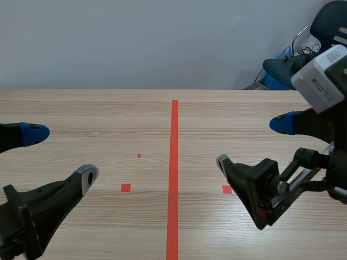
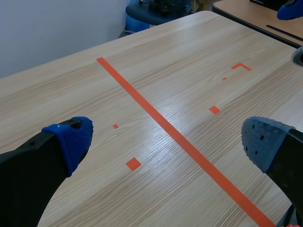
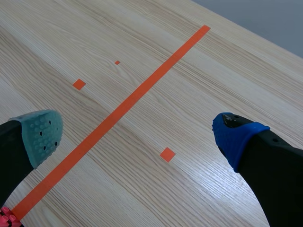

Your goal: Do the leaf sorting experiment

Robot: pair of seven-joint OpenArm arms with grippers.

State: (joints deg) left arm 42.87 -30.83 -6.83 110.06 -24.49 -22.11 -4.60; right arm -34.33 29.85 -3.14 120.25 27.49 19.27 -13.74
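Nothing to sort shows on the counter [image 1: 108,108]; left hand [image 1: 60,155] and right hand [image 1: 252,143], both released and empty, flank the tape line [image 1: 174,162] evenly.

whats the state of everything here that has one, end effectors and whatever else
left end effector: open, holding nothing
right end effector: open, holding nothing
table: level, with orange-red tape marks on it
chair: upright beyond the table's far right corner, nobody seated
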